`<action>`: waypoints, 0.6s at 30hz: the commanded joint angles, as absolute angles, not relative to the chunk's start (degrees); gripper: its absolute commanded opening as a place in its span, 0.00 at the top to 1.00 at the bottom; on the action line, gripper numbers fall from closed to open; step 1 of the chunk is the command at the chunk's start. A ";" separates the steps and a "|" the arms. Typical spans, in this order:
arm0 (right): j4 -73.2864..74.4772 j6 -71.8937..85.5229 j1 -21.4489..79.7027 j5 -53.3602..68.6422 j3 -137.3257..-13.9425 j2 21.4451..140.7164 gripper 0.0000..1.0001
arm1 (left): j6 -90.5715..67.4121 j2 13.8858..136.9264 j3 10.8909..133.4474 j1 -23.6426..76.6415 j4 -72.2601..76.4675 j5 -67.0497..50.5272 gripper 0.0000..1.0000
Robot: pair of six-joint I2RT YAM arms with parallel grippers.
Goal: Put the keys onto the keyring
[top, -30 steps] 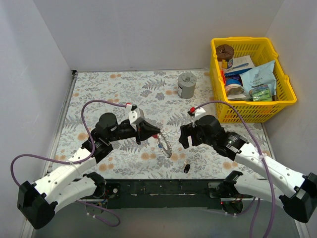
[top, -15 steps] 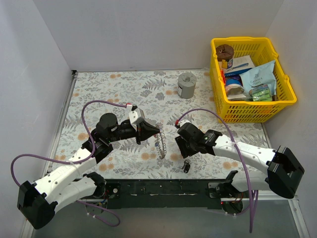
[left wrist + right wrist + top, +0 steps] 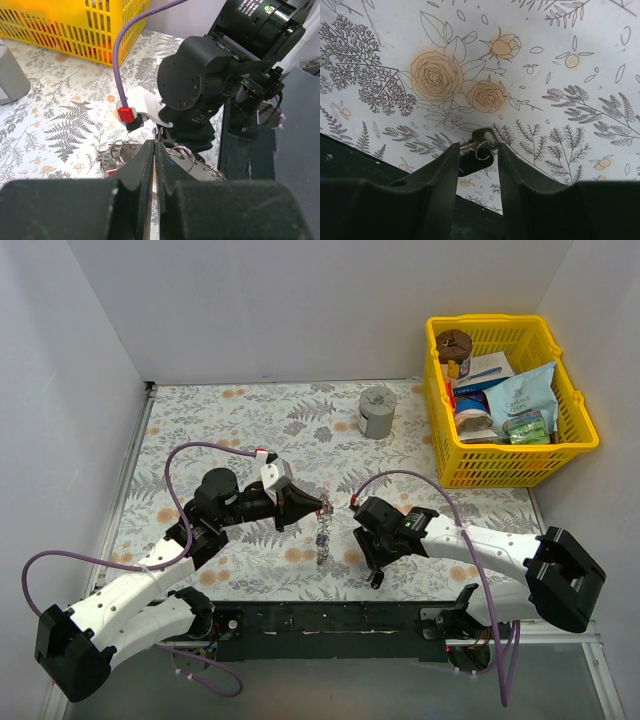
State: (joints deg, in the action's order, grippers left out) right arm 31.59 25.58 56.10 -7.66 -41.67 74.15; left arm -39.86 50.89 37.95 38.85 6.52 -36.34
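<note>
Between the fingers of the right end effector [image 3: 478, 150] lies a small bunch of black-headed keys [image 3: 476, 161] on the flowered tabletop [image 3: 545, 60]. A silver tab [image 3: 484, 136] and a thin wire loop sit among the keys, just past the fingertips. The two fingers stand apart, one on each side of the bunch. They are still closing and only flank it, so it is not gripped yet. Its long axis seems to run across the gap between the fingers, a little skewed, so the closing direction runs along its length. That is the relation the coming pinch depends on, and the right arm is plainly the nearer one to this piece.

The keyring [image 3: 322, 528] is to the left of the right end effector and slightly beyond it, near but not touching. It hangs straight down from the tips of the left end effector [image 3: 154, 146]. Those fingers are pressed together on the ring's wire, and the loops with their small silver pieces dangle just beneath them. The loose keys are visible on the tabletop.

Well beyond both end effectors stands a grey cup [image 3: 377, 411]. Farther right is a yellow basket [image 3: 500, 468].
</note>
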 commanded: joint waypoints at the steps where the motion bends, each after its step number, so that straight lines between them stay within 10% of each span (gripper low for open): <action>1: 31.90 26.72 57.21 -5.63 -41.13 75.58 0.57 | -39.64 49.92 38.93 39.11 8.17 -35.95 1.00; 18: 33.49 27.69 58.54 -9.84 -40.52 78.92 0.79 | -39.81 49.40 38.94 39.11 7.82 -36.30 1.00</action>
